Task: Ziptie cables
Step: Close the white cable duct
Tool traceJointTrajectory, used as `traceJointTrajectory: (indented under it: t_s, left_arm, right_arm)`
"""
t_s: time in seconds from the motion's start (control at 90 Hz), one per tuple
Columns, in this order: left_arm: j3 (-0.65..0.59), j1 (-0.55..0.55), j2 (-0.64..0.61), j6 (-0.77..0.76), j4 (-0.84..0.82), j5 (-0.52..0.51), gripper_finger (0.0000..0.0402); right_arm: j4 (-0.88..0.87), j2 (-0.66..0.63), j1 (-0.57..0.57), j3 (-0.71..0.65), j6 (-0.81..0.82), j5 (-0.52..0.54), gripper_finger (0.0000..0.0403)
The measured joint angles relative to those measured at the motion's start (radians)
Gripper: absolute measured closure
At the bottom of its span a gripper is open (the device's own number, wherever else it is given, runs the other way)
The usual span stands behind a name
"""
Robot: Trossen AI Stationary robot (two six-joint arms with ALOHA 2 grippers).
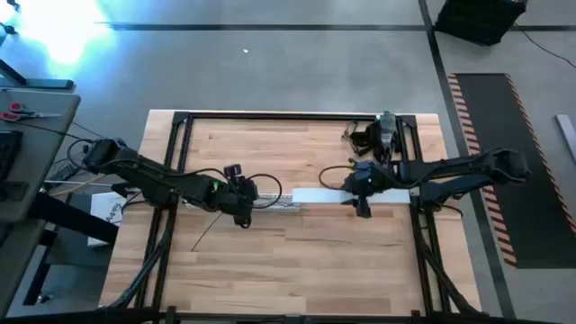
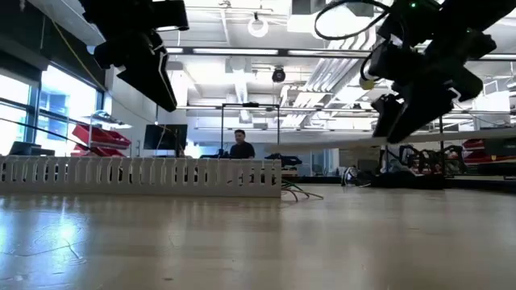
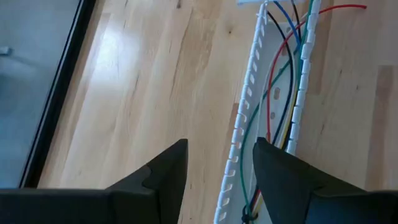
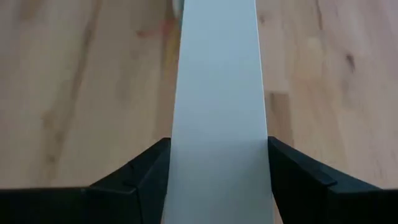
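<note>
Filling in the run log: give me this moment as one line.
left gripper: open, above slotted channel holding cables | right gripper: closed, holding up white cover strip | ziptie: around cables in channel

Slotted channel point(image 2: 141, 177) blocks table's middle

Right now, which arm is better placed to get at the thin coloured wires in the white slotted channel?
Probably the left: its open gripper hovers beside the coloured wires in the white slotted plastic channel. The right gripper holds up the flat white cover strip.

The cables point(image 3: 272, 99) run off the picture's edge past the left claw point(image 3: 217, 163). The white strip point(image 4: 217, 112) is cut off at both ends between the right claw point(image 4: 217, 163) fingers. The person point(image 2: 239, 143) is too small to make out.
</note>
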Motion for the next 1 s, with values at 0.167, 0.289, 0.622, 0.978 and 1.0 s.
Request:
traceJointTrajectory:
  t_s: [0.167, 0.289, 0.622, 0.978, 1.0]
  left_arm:
    - [0.000, 0.000, 0.000, 0.000, 0.000, 0.000, 0.0239]
    - [0.000, -0.001, 0.000, -0.005, 0.000, 0.001, 0.0239]
    - [-0.001, -0.003, 0.000, -0.008, 0.023, 0.013, 0.0239]
    - [-0.210, 0.056, 0.062, 0.234, 0.800, 0.175, 0.0212]
    - [-0.218, 0.065, 0.074, 0.243, 0.830, 0.182, 0.0206]
  right_arm:
    - [-0.017, 0.000, 0.026, 0.000, 0.012, 0.012, 0.0195]
    - [-0.040, 0.000, 0.027, 0.000, 0.016, 0.008, 0.0195]
    - [-0.045, -0.086, -0.008, 0.000, 0.028, -0.041, 0.0195]
    - [-0.085, -0.113, -0.013, -0.001, 0.030, -0.093, 0.0195]
    - [-0.086, -0.113, -0.013, -0.001, 0.030, -0.095, 0.0195]
